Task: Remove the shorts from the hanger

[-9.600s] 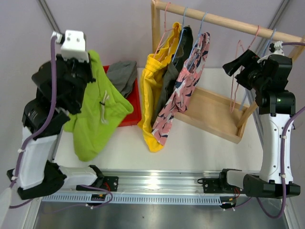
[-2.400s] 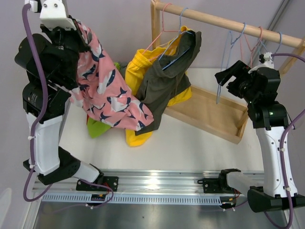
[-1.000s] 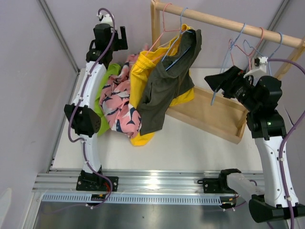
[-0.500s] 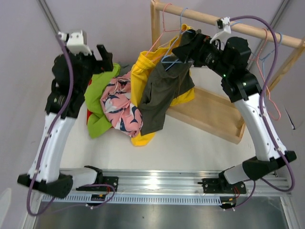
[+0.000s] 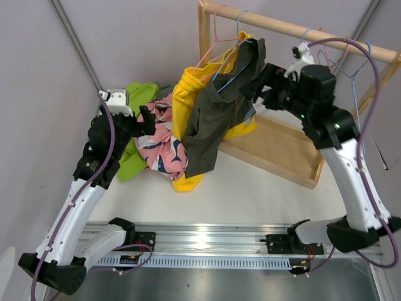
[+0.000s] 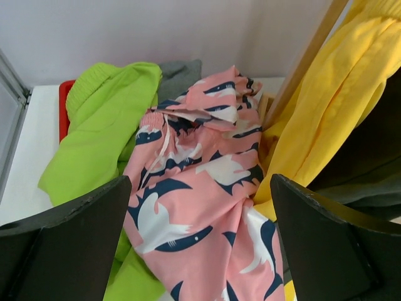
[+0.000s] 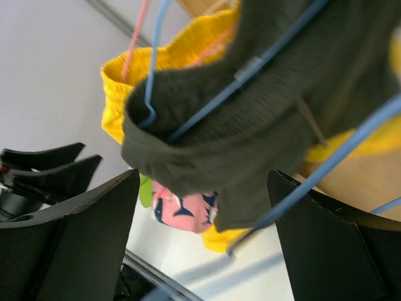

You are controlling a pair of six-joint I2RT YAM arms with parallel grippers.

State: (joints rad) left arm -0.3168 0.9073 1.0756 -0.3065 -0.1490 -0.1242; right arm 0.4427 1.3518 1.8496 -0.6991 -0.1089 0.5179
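The left arm has sunk lower and the right arm has moved left toward the dark olive shorts on the wooden rack point(image 5: 203, 37). The left gripper point(image 5: 144, 120), jaws spread wide, hovers left of the rack over the pink shark-print shorts point(image 5: 160, 141), which are heaped with the lime green shorts point(image 5: 135, 100) and grey shorts point(image 6: 182, 69). The right gripper point(image 5: 255, 88), spread and empty, sits below the rack's rail beside the dark olive shorts point(image 5: 219, 119), which hang there with the bright yellow shorts point(image 5: 188, 103)

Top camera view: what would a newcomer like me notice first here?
Bright yellow shorts and dark olive shorts hang from the wooden rail at the back, centre. Left of them, pink shorts with a shark print lie heaped beside lime green shorts. The right gripper hovers open by the olive pair, the left gripper open by the heap.
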